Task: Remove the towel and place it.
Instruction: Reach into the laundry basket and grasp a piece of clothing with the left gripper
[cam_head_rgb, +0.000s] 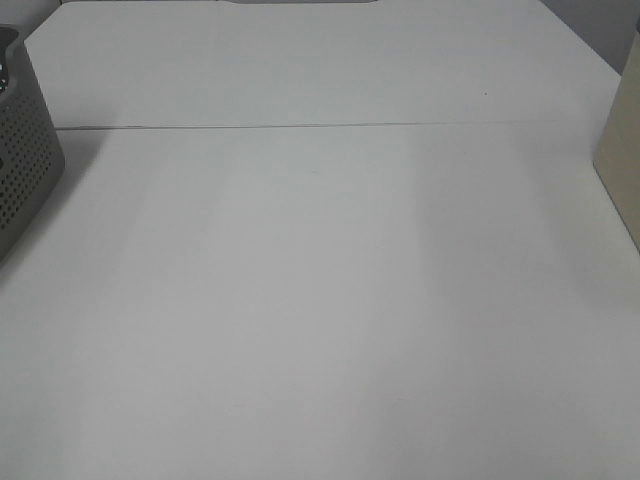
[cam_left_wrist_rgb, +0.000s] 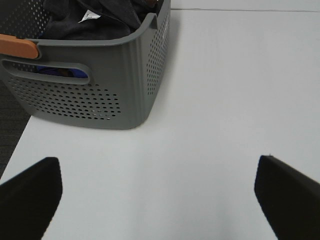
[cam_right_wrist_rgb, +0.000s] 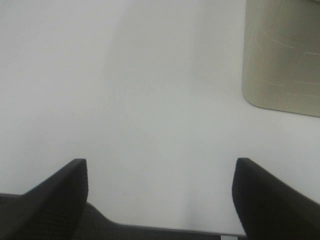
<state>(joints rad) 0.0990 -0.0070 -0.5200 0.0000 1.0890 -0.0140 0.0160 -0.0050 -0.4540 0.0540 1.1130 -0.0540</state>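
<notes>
Towel (cam_left_wrist_rgb: 70, 27): one piece, dark charcoal terry cloth. Condition: crumpled in a loose heap, not folded, with deep creases across the top. A small white label (cam_left_wrist_rgb: 90, 15) showed among the upper folds. Location: inside the grey perforated basket (cam_left_wrist_rgb: 127, 75), piled up to about rim height, the far part cut off by the view. The basket stood on the white counter (cam_left_wrist_rgb: 225, 100), near its edge.

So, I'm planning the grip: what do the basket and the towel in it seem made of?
Basket: likely moulded plastic, matte grey, with rows of holes and a smooth rim. Towel: looks like dark soft cloth, perhaps terry, crumpled in folds.
</notes>
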